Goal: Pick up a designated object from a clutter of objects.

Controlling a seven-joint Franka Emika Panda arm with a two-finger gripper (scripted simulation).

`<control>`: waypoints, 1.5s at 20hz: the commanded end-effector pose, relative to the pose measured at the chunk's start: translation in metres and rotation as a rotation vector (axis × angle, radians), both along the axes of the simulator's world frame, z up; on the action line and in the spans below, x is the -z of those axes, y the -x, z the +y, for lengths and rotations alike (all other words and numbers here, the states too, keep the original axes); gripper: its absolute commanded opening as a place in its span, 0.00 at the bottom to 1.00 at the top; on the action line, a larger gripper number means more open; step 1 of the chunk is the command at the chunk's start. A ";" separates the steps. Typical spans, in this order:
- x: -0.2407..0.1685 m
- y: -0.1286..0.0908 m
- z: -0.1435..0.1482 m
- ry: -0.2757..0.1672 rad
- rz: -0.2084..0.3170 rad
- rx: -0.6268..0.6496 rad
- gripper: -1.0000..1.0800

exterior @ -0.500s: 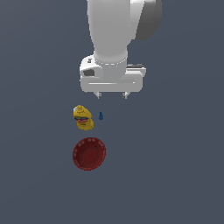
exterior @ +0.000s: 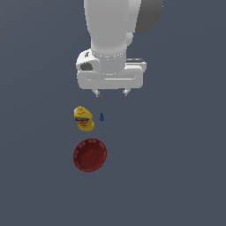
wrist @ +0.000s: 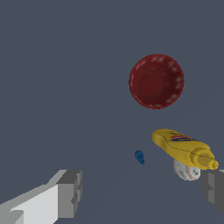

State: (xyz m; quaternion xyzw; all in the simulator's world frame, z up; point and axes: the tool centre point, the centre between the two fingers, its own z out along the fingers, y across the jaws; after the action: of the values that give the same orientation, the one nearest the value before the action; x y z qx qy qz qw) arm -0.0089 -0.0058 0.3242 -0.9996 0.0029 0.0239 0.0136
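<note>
Gripper [exterior: 111, 92] open above blue item [exterior: 101, 117], beside yellow bottle [exterior: 84, 118], w/ red bowl [exterior: 90, 155] near

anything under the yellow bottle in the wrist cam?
Yes: a small whitish ball-like object shows beneath the yellow bottle near its cap end. The bottle covers part of it, and the exterior view hides it entirely, but its red stitching shows it is a baseball.

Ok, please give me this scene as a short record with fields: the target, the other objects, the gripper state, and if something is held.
target: tiny blue piece, lying apart from the others
bottle: yellow bottle with red label, beside the blue piece
bowl: round dark-red bowl, nothing visible inside
extra: small white ball, seen only in the wrist view, partly behind the bottle
gripper: gripper open, above the objects
held: nothing
</note>
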 end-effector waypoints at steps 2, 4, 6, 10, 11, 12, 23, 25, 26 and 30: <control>-0.004 0.000 -0.001 0.000 -0.003 -0.001 0.96; -0.002 0.000 0.000 0.000 -0.003 -0.001 0.96; 0.002 0.000 -0.002 0.000 -0.003 0.001 0.96; 0.014 0.002 -0.005 0.000 -0.005 0.007 0.96; 0.019 0.002 -0.006 0.000 -0.006 0.008 0.96; 0.024 0.003 -0.008 0.000 -0.007 0.010 0.96; 0.102 0.025 -0.029 0.005 -0.020 0.046 0.96; 0.119 0.032 -0.034 0.007 -0.023 0.054 0.96; 0.127 0.036 -0.036 0.008 -0.025 0.058 0.96; 0.158 0.054 -0.044 0.012 -0.030 0.074 0.96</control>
State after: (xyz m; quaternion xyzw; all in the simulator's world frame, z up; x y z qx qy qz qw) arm -0.0559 -0.0470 0.1780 -0.9992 0.0369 0.0097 0.0093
